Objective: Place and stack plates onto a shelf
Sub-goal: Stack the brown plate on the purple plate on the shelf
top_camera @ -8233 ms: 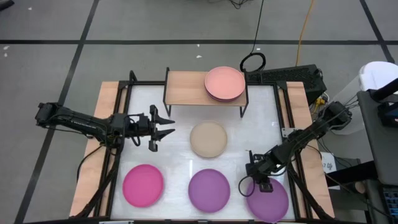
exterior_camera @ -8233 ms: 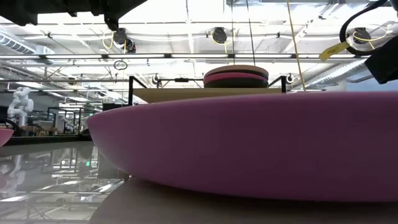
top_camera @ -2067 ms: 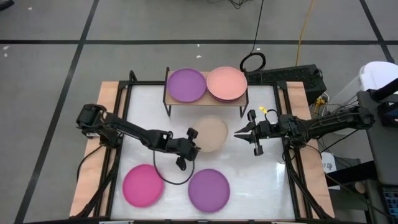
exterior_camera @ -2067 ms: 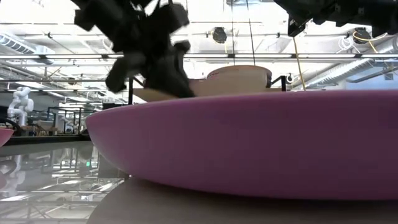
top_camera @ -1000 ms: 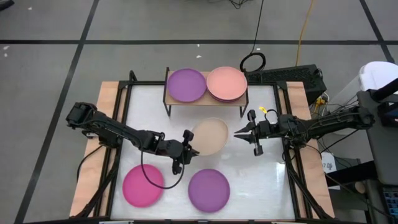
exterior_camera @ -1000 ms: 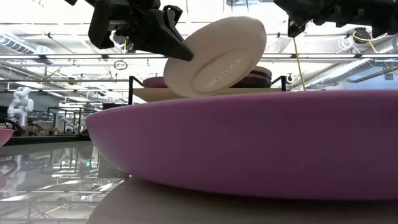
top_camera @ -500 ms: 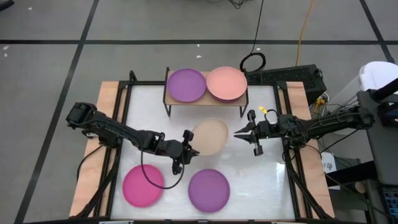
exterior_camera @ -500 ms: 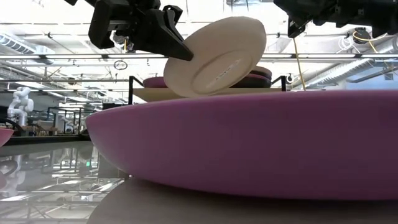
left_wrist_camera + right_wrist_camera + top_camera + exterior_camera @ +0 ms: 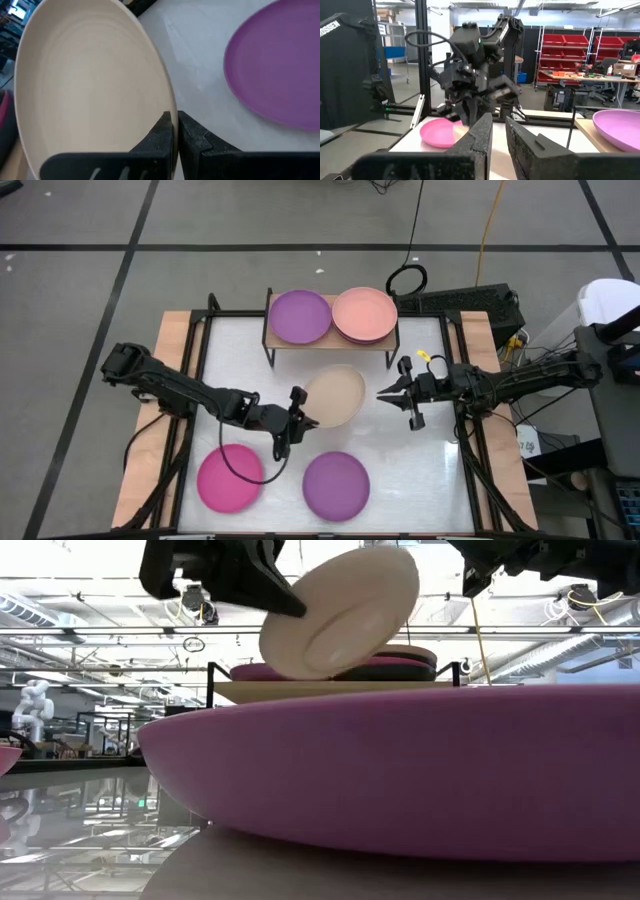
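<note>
The shelf [image 9: 330,332] stands at the table's far side. On it lie a purple plate [image 9: 300,315] and a pale pink plate [image 9: 363,313] that tops a small stack. My left gripper [image 9: 300,420] is shut on a beige plate [image 9: 337,395], held in the air in front of the shelf; the low view shows the beige plate [image 9: 340,610] from below. A magenta plate [image 9: 230,478] and a second purple plate [image 9: 336,480] lie flat near the front edge. My right gripper [image 9: 382,392] hovers right of the beige plate, holding nothing, its fingers a narrow gap apart. My left gripper pinches the beige plate's rim [image 9: 167,107] between its two fingers, at the plate's near-left edge. One finger lies on the upper face and one on the underside. The fingers come from the table's left. The plate is lifted clear and tilted.
The near purple plate [image 9: 400,770] fills the foreground of the low view. Black frame rails and wooden side boards [image 9: 170,380] run along both table sides. A black cable loop [image 9: 407,278] lies on the floor behind the shelf.
My left gripper has come down and gripped the beige plate. The plate is now tilted and clear of the table. My right gripper has risen and moved toward the shelf.
</note>
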